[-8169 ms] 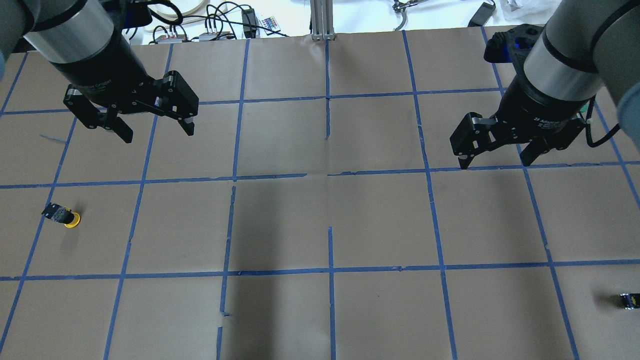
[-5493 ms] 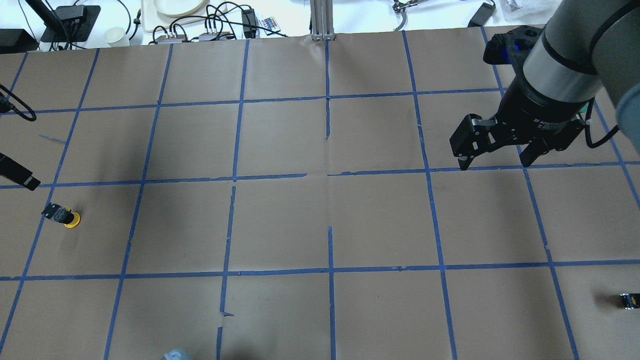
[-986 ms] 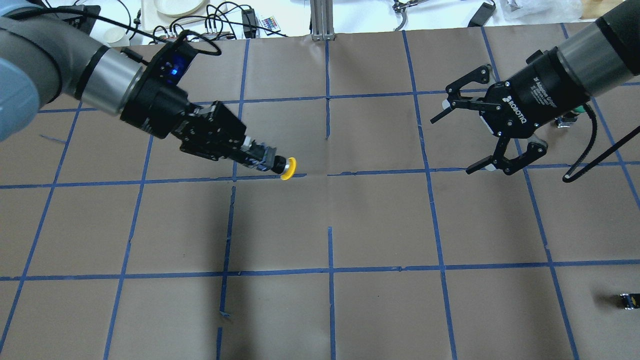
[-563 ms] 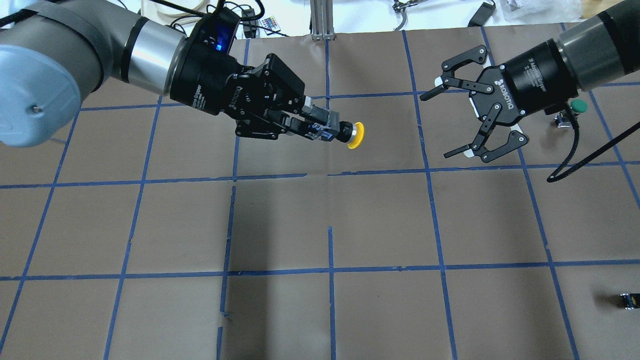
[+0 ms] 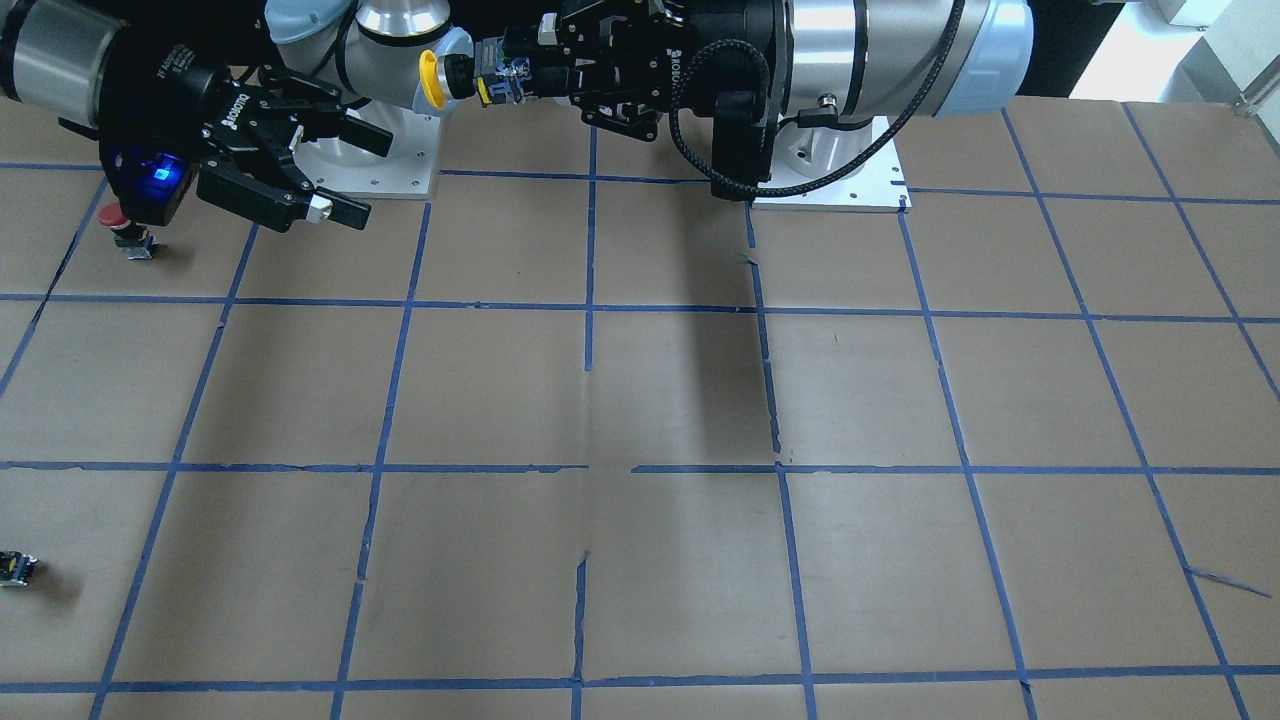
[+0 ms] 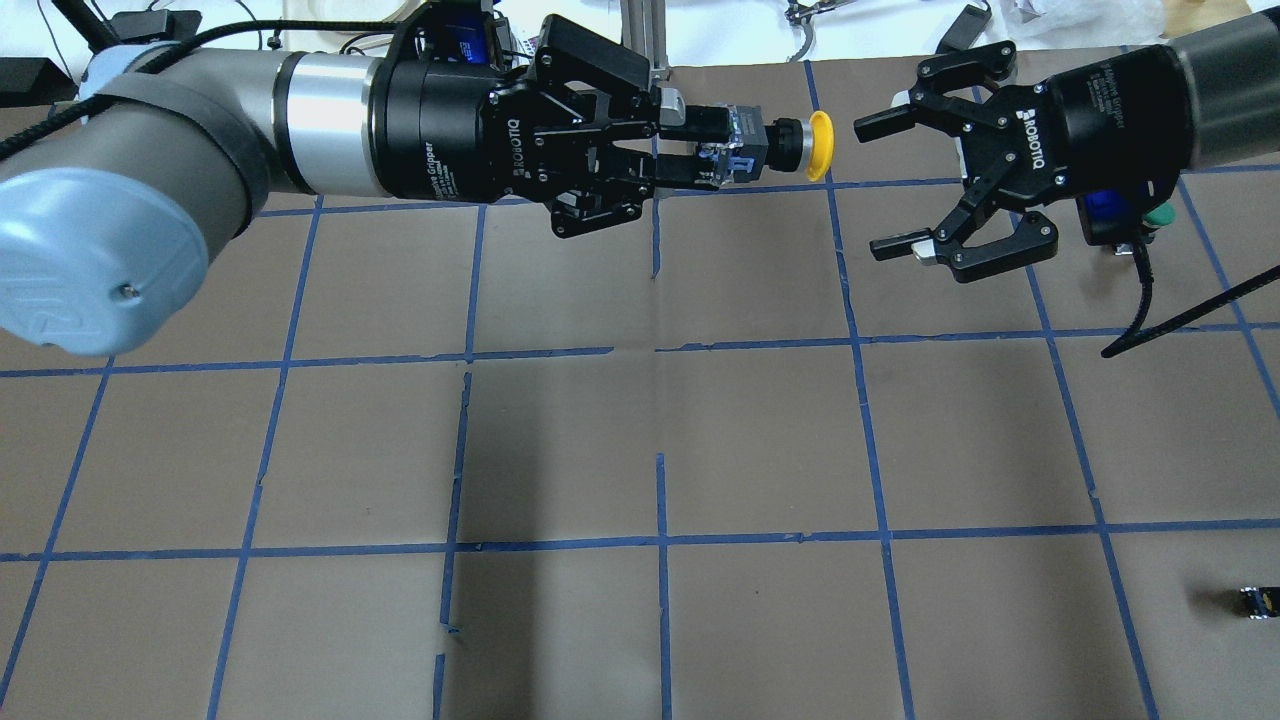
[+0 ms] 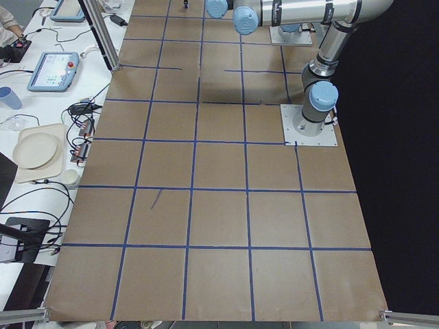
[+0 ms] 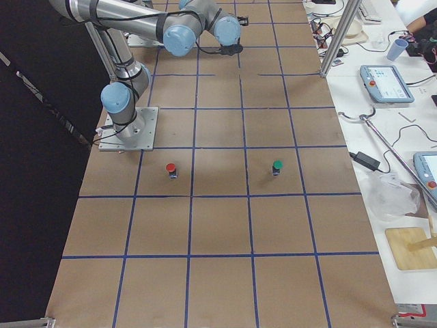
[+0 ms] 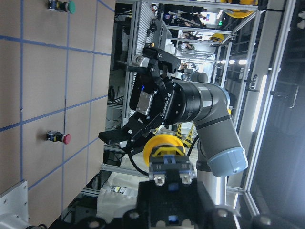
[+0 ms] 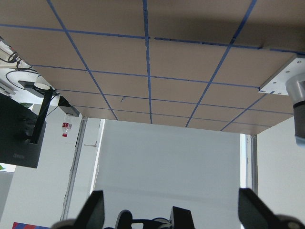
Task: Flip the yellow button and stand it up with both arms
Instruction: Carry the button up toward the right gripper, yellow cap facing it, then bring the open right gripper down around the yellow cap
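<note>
**Yellow button held in mid-air by one gripper; not yet stood**

The small mushroom-head yellow button (image 6: 772, 148), with a round domed cap on a short black and grey boxy body, is held clear of the brown paper-covered desk (image 6: 760, 430) marked with a blue tape grid. It lies horizontally above the far middle of the desk, and its cap is pointed toward the robot's right side.

The black two-finger left gripper (image 6: 722, 150) is clamped across the boxy body, so that part of the body, the black collar and the cap are left exposed. The black two-finger right gripper (image 6: 870, 187) is spread wide and holds nothing. It is turned toward the cap and stands just beside it, without touching. In the overhead view the cap sits level with the upper finger, not centred between the two.

Handling assessment: the button is judged light and rigid, unlikely to yield under grip. The smooth dome is considered slippery and a poor surface to pinch. The flat body faces are judged the securest hold, but they are partly occupied, so only their exposed part, the collar or the cap rim is offered. Toppling is considered possible once the button is stood, given the broad cap over a narrow base.

Also noted upright on the desk, well apart: a red-capped push button (image 8: 171, 168) and a green-capped push button (image 8: 277, 166).
</note>
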`<state>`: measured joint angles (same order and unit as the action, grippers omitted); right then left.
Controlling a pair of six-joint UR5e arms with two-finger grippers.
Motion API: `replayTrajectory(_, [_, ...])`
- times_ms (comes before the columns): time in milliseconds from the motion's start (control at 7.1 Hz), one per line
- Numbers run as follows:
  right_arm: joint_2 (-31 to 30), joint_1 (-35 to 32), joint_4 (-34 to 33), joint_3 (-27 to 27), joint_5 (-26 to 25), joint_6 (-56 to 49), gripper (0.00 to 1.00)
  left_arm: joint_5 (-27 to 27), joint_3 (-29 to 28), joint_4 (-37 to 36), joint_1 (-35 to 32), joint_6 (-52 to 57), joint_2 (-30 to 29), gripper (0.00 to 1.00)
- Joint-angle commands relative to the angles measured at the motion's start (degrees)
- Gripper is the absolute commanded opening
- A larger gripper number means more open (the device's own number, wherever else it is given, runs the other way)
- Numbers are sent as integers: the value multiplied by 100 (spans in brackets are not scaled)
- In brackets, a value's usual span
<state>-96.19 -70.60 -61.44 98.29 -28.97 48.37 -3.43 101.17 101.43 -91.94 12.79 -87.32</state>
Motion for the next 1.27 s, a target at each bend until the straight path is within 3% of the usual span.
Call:
replayTrajectory(0, [-162, 3, 561, -248, 111, 23, 100, 393, 79, -97, 53, -40, 136, 22])
replayTrajectory(704, [-611, 3, 993, -284, 856, 93, 100, 448, 105, -396, 36, -66, 93, 22])
replayTrajectory(1127, [-804, -59, 1003, -267, 893, 565, 100, 457, 96, -396, 36, -66, 101, 22])
